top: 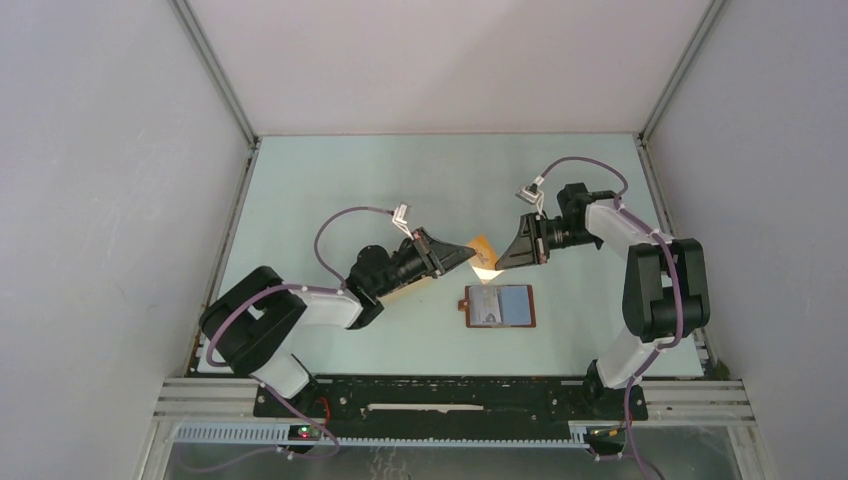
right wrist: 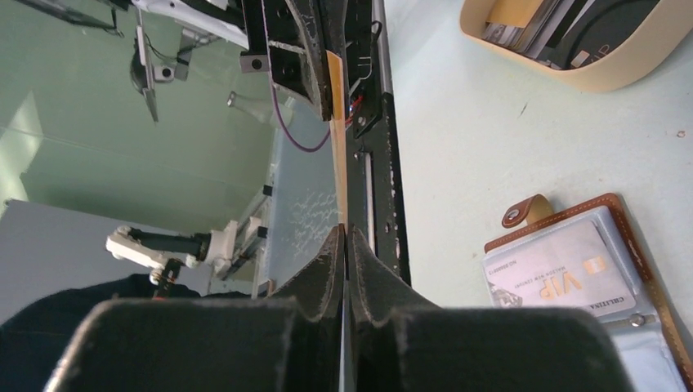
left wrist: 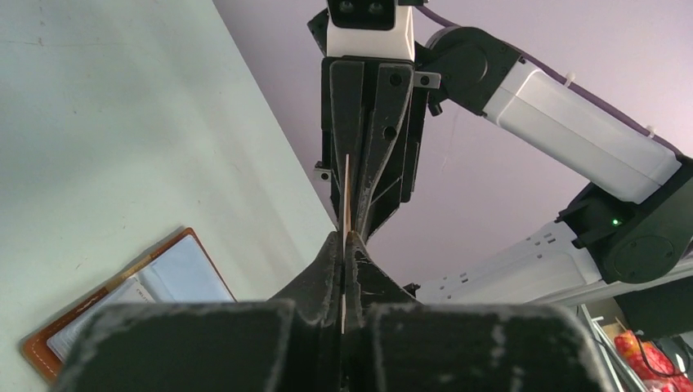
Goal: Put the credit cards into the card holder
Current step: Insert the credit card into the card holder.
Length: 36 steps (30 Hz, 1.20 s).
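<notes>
Just above the far edge of the open card holder (top: 500, 306), a tan-orange card (top: 483, 250) is held off the worktop (top: 330, 180) between both arms. The left tool (top: 470, 258) is clenched on the card's edge on one side. The right tool (top: 497, 262) is clenched on its opposite edge, so the two sets of fingers meet nearly tip to tip over the holder. From either wrist the card shows edge-on, a thin upright line between the pads. The card holder lies flat and unfolded, pockets upward, its snap tab turned out. A whitish card (right wrist: 556, 273) sits in one of its pockets. To the holder's left-arm side, well apart from it, a cream tray (right wrist: 564, 69) holds several loose cards (right wrist: 564, 24), dark and pale.
</notes>
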{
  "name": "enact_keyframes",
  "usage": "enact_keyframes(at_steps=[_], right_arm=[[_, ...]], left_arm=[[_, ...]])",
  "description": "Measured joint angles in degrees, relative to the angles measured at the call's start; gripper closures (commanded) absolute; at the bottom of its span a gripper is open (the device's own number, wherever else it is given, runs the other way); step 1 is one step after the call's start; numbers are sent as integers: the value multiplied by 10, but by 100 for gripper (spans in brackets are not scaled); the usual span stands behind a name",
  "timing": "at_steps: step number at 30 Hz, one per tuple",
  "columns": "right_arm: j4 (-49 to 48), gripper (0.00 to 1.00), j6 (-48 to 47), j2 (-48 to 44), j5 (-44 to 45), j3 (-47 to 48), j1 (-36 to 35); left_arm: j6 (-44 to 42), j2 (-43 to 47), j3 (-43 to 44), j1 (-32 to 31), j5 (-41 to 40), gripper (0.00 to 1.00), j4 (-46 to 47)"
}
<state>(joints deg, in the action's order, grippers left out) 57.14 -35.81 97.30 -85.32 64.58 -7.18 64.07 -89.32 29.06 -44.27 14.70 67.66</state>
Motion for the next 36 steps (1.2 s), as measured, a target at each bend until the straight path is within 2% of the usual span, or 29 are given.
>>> enact_keyframes(at_steps=[1, 3, 5, 8, 11, 16, 18, 26, 36], right_arm=[[5, 67, -3, 0, 2, 2, 0], [22, 55, -20, 0, 18, 9, -1], [44, 50, -45, 0, 40, 21, 5], [66, 48, -80, -2, 78, 34, 27], [61, 54, -87, -13, 125, 30, 75], [5, 79, -44, -66, 227, -23, 124], [-5, 84, -23, -75, 263, -37, 118], [-26, 88, 21, -21, 358, -43, 78], [-49, 89, 59, 34, 437, -43, -14]], left_arm=[[0, 0, 0, 1, 4, 100, 0], [-1, 0, 0, 4, 8, 100, -2], [-11, 4, 0, 8, 15, 100, -22], [-45, 23, 1, 12, 28, 100, -93], [-75, 30, 20, 13, 49, 100, -163], [-91, 17, 63, 12, 85, 100, -217], [-92, -1, 80, 9, 95, 100, -220], [-91, -92, 111, -6, 125, 100, -240], [-92, -146, 134, -6, 129, 100, -262]])
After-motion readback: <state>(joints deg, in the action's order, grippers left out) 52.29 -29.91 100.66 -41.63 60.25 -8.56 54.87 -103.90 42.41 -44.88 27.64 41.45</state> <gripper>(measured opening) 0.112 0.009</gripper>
